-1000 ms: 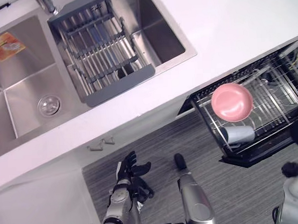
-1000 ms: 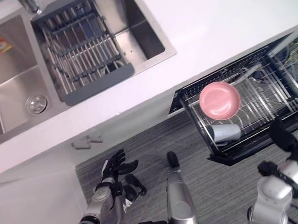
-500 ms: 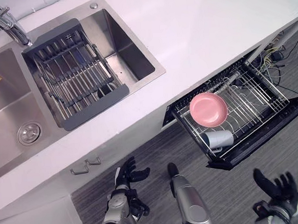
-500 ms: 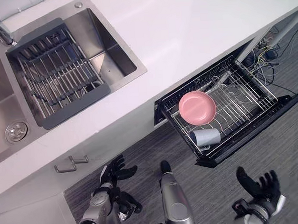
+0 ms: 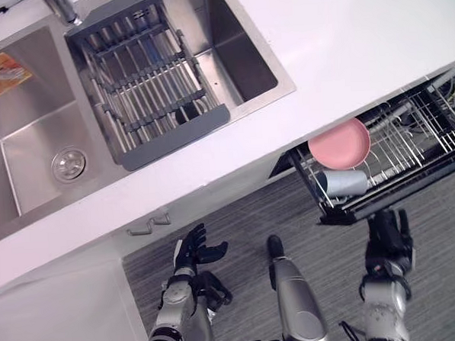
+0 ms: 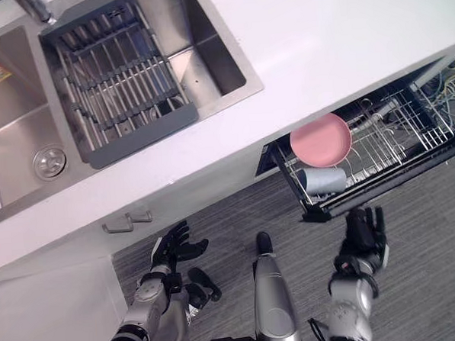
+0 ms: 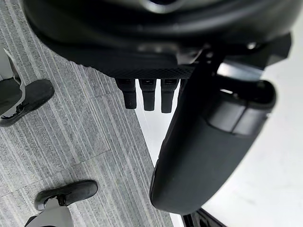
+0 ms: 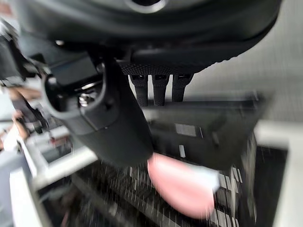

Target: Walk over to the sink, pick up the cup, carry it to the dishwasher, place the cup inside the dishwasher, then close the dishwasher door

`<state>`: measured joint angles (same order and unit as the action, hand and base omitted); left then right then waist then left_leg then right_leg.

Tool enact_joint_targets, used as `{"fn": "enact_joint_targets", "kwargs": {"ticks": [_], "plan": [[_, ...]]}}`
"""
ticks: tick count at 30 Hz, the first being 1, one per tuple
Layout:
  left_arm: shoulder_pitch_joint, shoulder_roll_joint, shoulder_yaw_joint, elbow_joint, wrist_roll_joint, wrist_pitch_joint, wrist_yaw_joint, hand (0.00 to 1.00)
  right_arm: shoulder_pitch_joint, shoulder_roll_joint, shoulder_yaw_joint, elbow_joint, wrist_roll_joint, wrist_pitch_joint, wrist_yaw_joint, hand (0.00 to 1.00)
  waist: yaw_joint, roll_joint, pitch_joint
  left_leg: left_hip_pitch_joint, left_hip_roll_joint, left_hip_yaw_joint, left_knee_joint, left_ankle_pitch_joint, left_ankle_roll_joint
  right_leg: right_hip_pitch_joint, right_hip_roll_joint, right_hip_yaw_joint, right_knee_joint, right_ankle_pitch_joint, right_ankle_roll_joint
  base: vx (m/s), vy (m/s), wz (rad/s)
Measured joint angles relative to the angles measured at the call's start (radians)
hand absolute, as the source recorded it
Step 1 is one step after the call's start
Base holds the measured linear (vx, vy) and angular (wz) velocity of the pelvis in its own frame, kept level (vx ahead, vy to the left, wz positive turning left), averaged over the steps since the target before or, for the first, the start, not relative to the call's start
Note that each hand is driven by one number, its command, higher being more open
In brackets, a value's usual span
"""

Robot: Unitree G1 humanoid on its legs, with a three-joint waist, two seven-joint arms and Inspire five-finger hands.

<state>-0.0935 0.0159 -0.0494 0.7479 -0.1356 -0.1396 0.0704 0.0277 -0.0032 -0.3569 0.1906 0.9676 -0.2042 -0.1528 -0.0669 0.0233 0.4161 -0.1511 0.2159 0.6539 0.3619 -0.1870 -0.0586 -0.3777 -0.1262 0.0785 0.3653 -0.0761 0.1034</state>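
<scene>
1. Right hand [image 5: 389,237], 4 o'clock in the head view: dark fingers straight and close together, pointing up at the black front lip of the dishwasher [image 5: 344,212]; holds nothing, contact with the lip cannot be told
2. Left hand [image 5: 193,250], 7 o'clock: fingers spread, empty, above the floor
3. Cup [image 5: 342,182], 3 o'clock: smooth pale grey cylinder, on its side in the thin wire rack [image 5: 409,142], just beside a round pink bowl [image 5: 339,143]
4. Rack sits partly under the plain white worktop [image 5: 358,41]
5. Brushed steel sink [image 5: 28,150], 10 o'clock; slatted grey drainer [image 5: 150,75] across it, 11 o'clock
6. Floor [image 5: 245,215]: grey, finely striped
</scene>
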Motion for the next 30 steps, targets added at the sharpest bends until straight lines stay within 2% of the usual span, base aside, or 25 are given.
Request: {"fn": "enact_joint_targets", "kwargs": {"ticks": [5, 9, 11, 13, 15, 19, 21, 26, 28, 30], "plan": [[0.0, 0.009, -0.017, -0.001, 0.01, 0.0, -0.008, 0.9, -0.147, -0.064, 0.031, 0.009, 0.033, -0.016, 0.002, 0.9, 0.023, 0.011, 0.005, 0.0, -0.043, -0.036, -0.067, 0.045, 0.012, 0.02, -0.031, -0.033, -0.035, 0.018, 0.005, -0.01, 0.007, 0.24], [0.0, 0.016, -0.022, -0.002, 0.017, -0.005, -0.013, 0.9, -0.355, -0.224, 0.081, 0.218, -0.006, -0.013, 0.008, 0.9, 0.026, 0.024, 0.009, 0.002, -0.073, -0.077, -0.114, 0.085, 0.027, 0.056, -0.051, -0.069, -0.092, 0.055, 0.009, -0.04, 0.025, 0.29], [0.003, 0.027, -0.022, -0.001, 0.017, -0.007, -0.013, 0.9, -0.399, -0.25, 0.08, 0.284, -0.037, -0.014, 0.021, 0.9, 0.026, 0.025, 0.01, 0.001, -0.08, -0.095, -0.136, 0.104, 0.031, 0.077, -0.053, -0.089, -0.128, 0.077, 0.008, -0.07, 0.003, 0.28], [0.004, 0.041, -0.023, 0.001, 0.016, -0.007, -0.014, 0.9, -0.404, -0.291, 0.085, 0.341, -0.094, 0.013, 0.029, 0.9, 0.023, 0.027, 0.008, -0.003, -0.086, -0.116, -0.155, 0.116, 0.036, 0.095, -0.056, -0.112, -0.163, 0.098, 0.007, -0.09, -0.002, 0.31], [0.002, 0.048, -0.023, -0.001, 0.016, -0.011, -0.016, 0.9, -0.42, -0.344, 0.091, 0.426, -0.152, 0.066, 0.033, 0.9, 0.026, 0.035, 0.004, -0.006, -0.103, -0.164, -0.199, 0.149, 0.033, 0.122, -0.061, -0.157, -0.193, 0.113, 0.003, -0.07, -0.021, 0.58], [0.039, 0.073, -0.023, 0.002, 0.017, -0.009, -0.031, 0.9, -0.387, -0.349, 0.09, 0.463, -0.183, 0.081, 0.05, 0.9, 0.023, 0.039, -0.008, 0.001, -0.123, -0.234, -0.26, 0.206, 0.032, 0.156, -0.069, -0.228, -0.217, 0.115, 0.0, -0.03, -0.023, 0.5], [0.049, 0.08, -0.023, 0.004, 0.017, -0.008, -0.034, 0.9, -0.373, -0.346, 0.095, 0.464, -0.188, 0.087, 0.054, 0.9, 0.026, 0.039, -0.015, 0.001, -0.125, -0.248, -0.27, 0.215, 0.031, 0.165, -0.068, -0.246, -0.222, 0.115, 0.0, -0.01, -0.009, 0.32], [0.108, 0.092, -0.018, 0.026, 0.022, 0.001, -0.034, 0.9, -0.268, -0.312, 0.108, 0.469, -0.229, 0.096, 0.076, 0.9, 0.042, 0.034, -0.12, 0.013, -0.135, -0.301, -0.293, 0.23, 0.037, 0.223, -0.067, -0.304, -0.266, 0.115, 0.0, 0.06, 0.0, 0.3], [0.117, 0.103, -0.016, 0.033, 0.023, 0.001, -0.034, 0.9, -0.224, -0.309, 0.111, 0.468, -0.28, 0.096, 0.086, 0.9, 0.047, 0.026, -0.145, 0.025, -0.139, -0.31, -0.302, 0.23, 0.037, 0.243, -0.067, -0.317, -0.281, 0.115, 0.0, 0.05, 0.01, 0.16], [0.13, 0.12, -0.016, 0.045, 0.039, 0.002, -0.034, 0.9, -0.156, -0.306, 0.132, 0.466, -0.393, 0.096, 0.088, 0.9, 0.044, 0.012, -0.188, 0.036, -0.146, -0.332, -0.322, 0.238, 0.036, 0.269, -0.067, -0.342, -0.304, 0.115, 0.001, 0.05, 0.005, 0.25]]}}
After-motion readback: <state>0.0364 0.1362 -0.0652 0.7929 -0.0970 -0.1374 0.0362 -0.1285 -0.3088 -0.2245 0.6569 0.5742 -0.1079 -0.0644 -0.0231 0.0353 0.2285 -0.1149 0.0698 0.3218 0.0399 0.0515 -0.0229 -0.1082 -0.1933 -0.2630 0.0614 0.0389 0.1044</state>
